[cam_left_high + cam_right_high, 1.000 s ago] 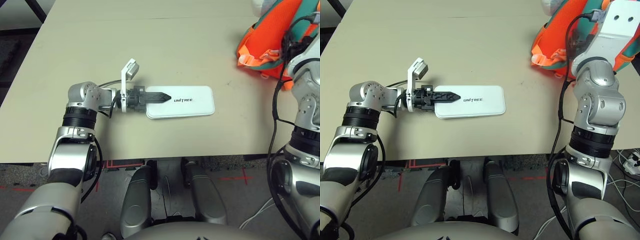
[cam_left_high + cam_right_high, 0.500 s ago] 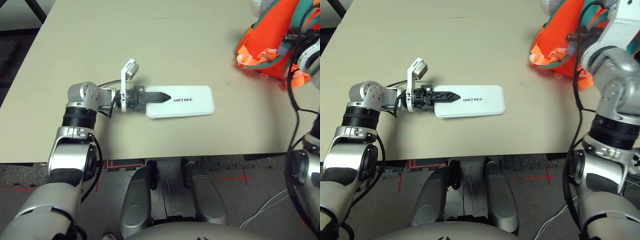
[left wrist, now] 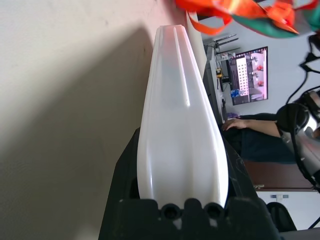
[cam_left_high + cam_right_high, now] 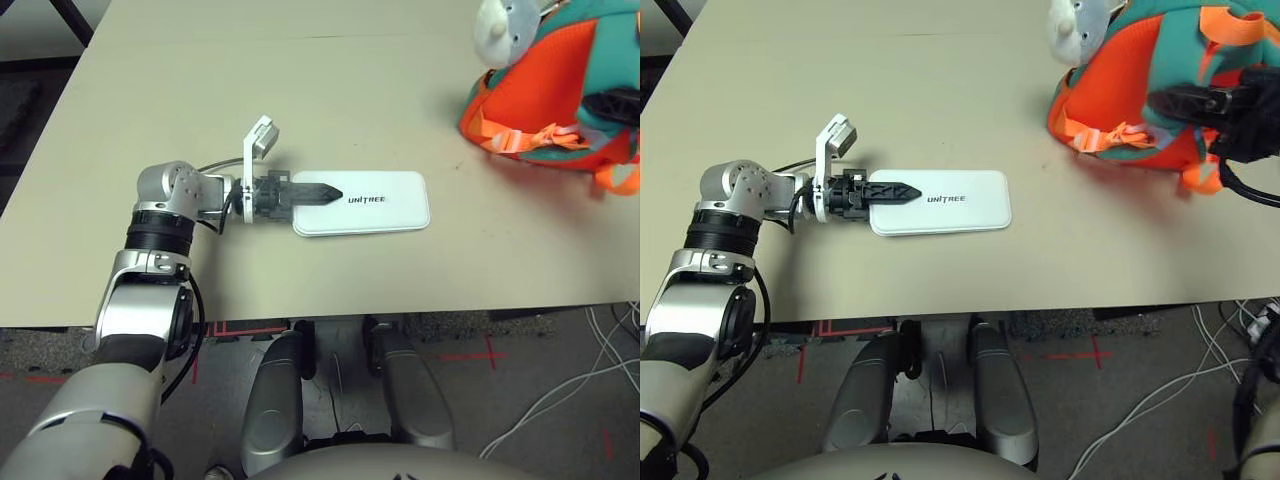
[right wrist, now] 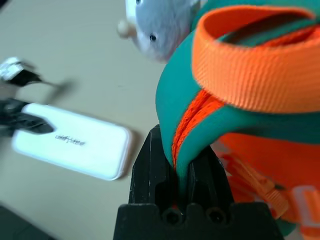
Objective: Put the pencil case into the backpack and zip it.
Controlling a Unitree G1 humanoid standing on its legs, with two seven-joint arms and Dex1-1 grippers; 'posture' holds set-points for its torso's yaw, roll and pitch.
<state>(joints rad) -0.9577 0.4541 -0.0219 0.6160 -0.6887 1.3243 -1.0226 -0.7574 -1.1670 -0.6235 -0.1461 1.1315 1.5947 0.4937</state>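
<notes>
- Left eye view: black "UNITREE" lettering reads across the flat white rectangular hard pencil case [image 4: 361, 203], which is held over the beige table [image 4: 300, 100]; the left gripper [image 4: 318, 193] is clamped on its near-left end, one black finger lying over the lid
- Right eye view: the small rounded orange mesh backpack with teal trim [image 4: 1150, 95] sits at the table's far right, well apart from the case, a grey-white plush toy [image 4: 1077, 22] at its top; the right gripper [image 4: 1185, 100] pinches its trim from the right; what is inside the bag cannot be seen
- Left wrist view: black fingers [image 3: 125, 165] press both sides of the white case; a monitor [image 3: 251, 72] and a seated person [image 3: 252, 135] show beyond the table edge
- Right wrist view: the fingers [image 5: 150, 160] are pinched closed on a fold of the backpack's teal trim, an orange webbing strap [image 5: 250, 70] looping above
</notes>
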